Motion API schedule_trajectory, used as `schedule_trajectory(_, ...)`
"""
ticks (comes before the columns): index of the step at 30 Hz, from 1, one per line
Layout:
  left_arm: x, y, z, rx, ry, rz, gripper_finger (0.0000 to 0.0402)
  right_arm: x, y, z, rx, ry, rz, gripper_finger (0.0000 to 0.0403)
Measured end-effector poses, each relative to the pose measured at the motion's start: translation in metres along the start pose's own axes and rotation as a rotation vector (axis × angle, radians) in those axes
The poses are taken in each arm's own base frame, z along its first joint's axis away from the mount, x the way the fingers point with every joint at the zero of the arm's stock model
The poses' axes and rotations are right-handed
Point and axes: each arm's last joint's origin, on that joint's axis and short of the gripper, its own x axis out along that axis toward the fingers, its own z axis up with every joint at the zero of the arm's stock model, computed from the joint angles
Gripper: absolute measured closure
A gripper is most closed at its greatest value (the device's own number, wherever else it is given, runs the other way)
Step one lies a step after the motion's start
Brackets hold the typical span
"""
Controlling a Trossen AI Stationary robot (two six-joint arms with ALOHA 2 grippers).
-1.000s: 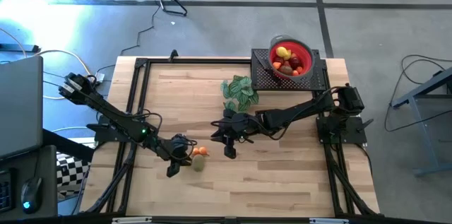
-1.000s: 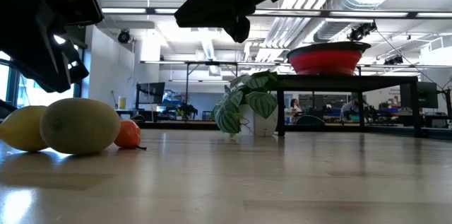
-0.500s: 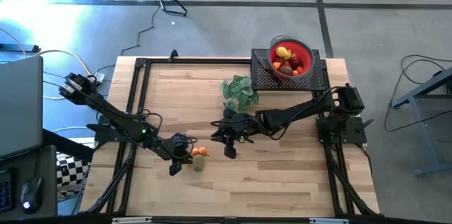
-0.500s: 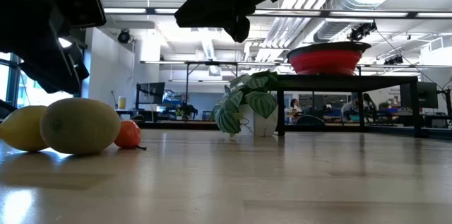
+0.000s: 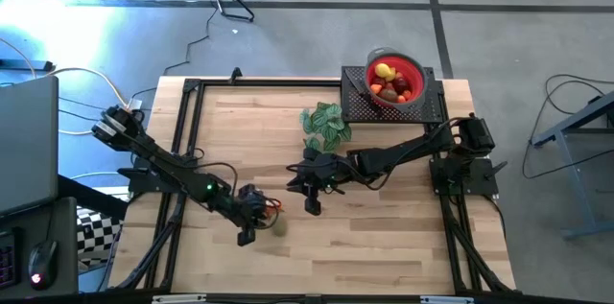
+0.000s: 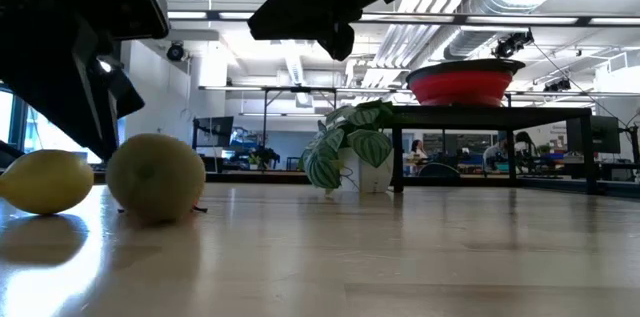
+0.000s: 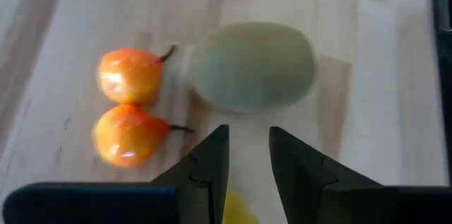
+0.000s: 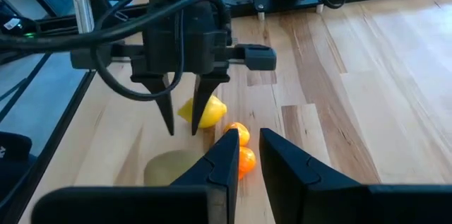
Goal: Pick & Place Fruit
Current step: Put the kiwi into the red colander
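Four toy fruits lie on the wooden table: a green-brown one [image 7: 254,65], two orange ones [image 7: 129,75] [image 7: 127,133] and a yellow lemon [image 8: 205,111]. My left gripper [image 7: 248,139] slants down over them, narrowly open with nothing between its fingers. Its tips are just short of the green-brown fruit [image 6: 155,177], and the lemon [image 6: 45,179] lies under it. My right gripper [image 8: 248,150] hangs still above the table's middle [image 5: 297,181], its fingers a narrow gap apart and holding nothing. Several more fruits fill the red bowl [image 5: 395,79]. My left gripper's fingertips [image 7: 220,133] stand close to the left side of the green-brown fruit [image 7: 247,107], slanting down at it from the table's left. Whether they touch it I cannot tell. The fruit rests on the table.
The red bowl sits on a raised black perforated stand [image 5: 427,105] at the far right corner. A green leafy sprig [image 5: 326,124] stands in front of the stand. A black frame [image 5: 187,131] runs along the table's edges. Bare wood lies toward the near edge.
My left gripper has moved toward the table's right and near edges, over the fruits. The green-brown fruit has rolled a little the same way, away from the lemon, and turned about. In the low view it now hides the orange fruit. The lemon has stayed put.
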Motion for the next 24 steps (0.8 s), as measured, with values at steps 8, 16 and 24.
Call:
schedule_trajectory(8,0.003,-0.006,0.004,0.007,-0.015,-0.090,0.0303,0.000,0.003,-0.002,0.009,0.034,0.097,0.0353)
schedule_trajectory(16,0.023,-0.003,-0.005,0.025,0.035,-0.059,0.0303,-0.001,0.014,-0.012,-0.007,0.104,0.068,0.0353)
schedule_trajectory(24,0.027,-0.009,0.002,0.061,-0.049,-0.124,0.0303,-0.003,0.028,-0.019,0.020,0.142,0.080,0.0353)
